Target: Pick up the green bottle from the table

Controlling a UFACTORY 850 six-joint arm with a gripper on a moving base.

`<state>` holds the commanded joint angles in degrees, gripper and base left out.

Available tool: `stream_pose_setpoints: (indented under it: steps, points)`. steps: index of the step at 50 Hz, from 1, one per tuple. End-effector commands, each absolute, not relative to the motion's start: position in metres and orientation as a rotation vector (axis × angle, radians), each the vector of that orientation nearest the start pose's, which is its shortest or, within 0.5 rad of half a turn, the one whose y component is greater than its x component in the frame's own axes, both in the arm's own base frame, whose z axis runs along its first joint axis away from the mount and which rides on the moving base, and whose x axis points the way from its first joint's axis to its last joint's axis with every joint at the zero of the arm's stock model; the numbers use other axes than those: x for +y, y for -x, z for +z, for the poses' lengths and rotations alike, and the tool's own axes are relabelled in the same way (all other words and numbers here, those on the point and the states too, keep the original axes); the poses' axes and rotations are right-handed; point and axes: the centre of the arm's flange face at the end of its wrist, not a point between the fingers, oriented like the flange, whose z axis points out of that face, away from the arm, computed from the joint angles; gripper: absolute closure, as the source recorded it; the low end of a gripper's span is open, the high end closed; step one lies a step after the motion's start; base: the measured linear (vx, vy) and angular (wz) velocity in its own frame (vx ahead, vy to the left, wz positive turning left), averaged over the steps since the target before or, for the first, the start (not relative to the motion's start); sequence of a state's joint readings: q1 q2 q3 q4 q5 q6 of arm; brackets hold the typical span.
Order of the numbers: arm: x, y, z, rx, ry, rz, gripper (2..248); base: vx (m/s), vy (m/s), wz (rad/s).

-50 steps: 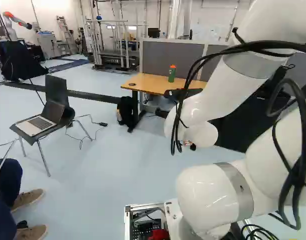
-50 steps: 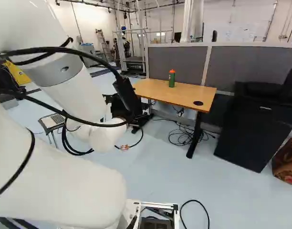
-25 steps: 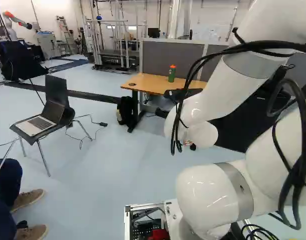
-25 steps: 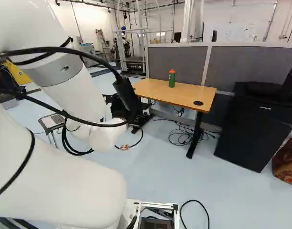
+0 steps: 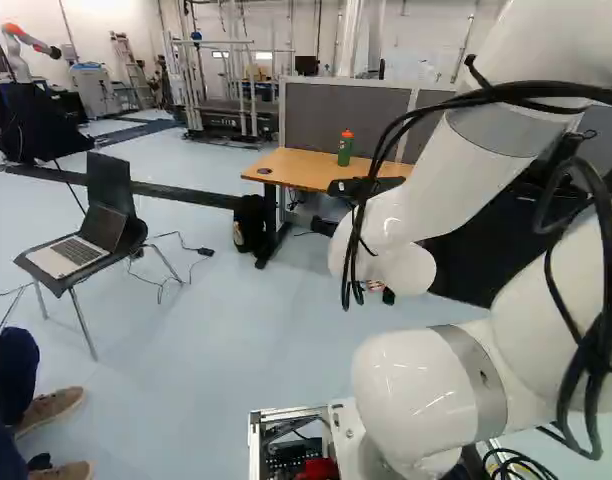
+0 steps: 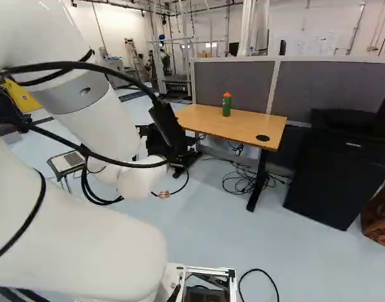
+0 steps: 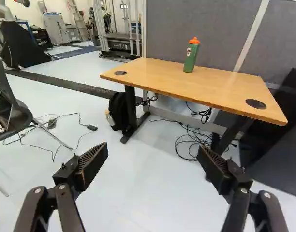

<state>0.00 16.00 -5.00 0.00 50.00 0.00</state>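
In the left base view, a black part of my gripper point(image 5: 348, 188) shows beyond the white wrist, overlapping the table's near edge. The wrist view has the gripper point(image 7: 153, 162) with its two fingers wide apart and nothing between them. Ahead of it stands the green bottle point(image 7: 191, 55) with an orange cap, upright towards the far side of the wooden table point(image 7: 162, 77). The right base view shows the same bottle point(image 6: 226, 104) in front of the grey partition. Bottle and gripper are well apart.
A chair point(image 5: 111, 250) with a laptop stands at the left, a seated person's legs and shoes point(image 5: 51, 408) nearer. Beneath the table are a backpack point(image 7: 120, 112) and loose cables point(image 7: 189, 140). A black cabinet point(image 6: 328, 170) is right of it. Another robot point(image 5: 24, 45) stands far back.
The base has moved slightly ahead: chair and shoes slide outward in the left base view, and the table looks a little nearer. The arm keeps its pose against its lowest joint.
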Motion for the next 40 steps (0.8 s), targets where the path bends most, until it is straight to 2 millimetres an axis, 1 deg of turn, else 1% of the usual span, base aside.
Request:
stream_pose_setpoints:
  steps: [40]
  points:
    - [0.0000, -0.2703, 0.3656, 0.000, 2.558, -1.824, 3, 0.197, 0.008, -0.021]
